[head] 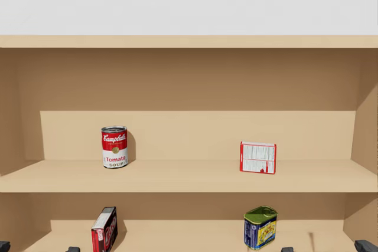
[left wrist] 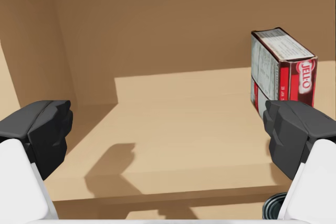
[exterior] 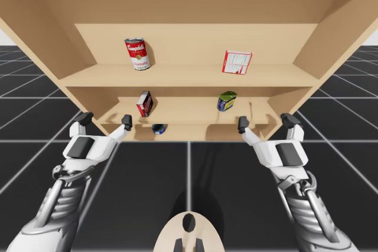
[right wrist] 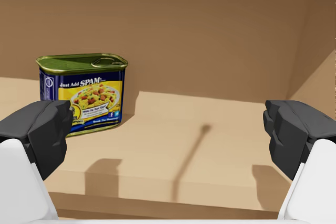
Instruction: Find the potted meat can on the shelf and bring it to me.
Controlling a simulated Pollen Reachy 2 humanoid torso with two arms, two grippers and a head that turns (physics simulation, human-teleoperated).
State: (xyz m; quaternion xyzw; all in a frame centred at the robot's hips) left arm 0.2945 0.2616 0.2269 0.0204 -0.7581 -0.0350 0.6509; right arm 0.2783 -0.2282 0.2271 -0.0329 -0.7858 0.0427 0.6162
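Observation:
The potted meat can is a blue and yellow rectangular tin with a green top, standing upright on the middle shelf board, right of centre. The head view shows the same can low on the right. In the right wrist view the can stands ahead of my right gripper, off toward one finger and not between them. My right gripper is open at the shelf's front edge, a little right of the can. My left gripper is open too, holding nothing, at the shelf's left front.
A dark red box stands on the middle board, ahead of my left gripper and to one side. On the upper board are a red and white round can and a red and white box. A small blue round can lies lower down.

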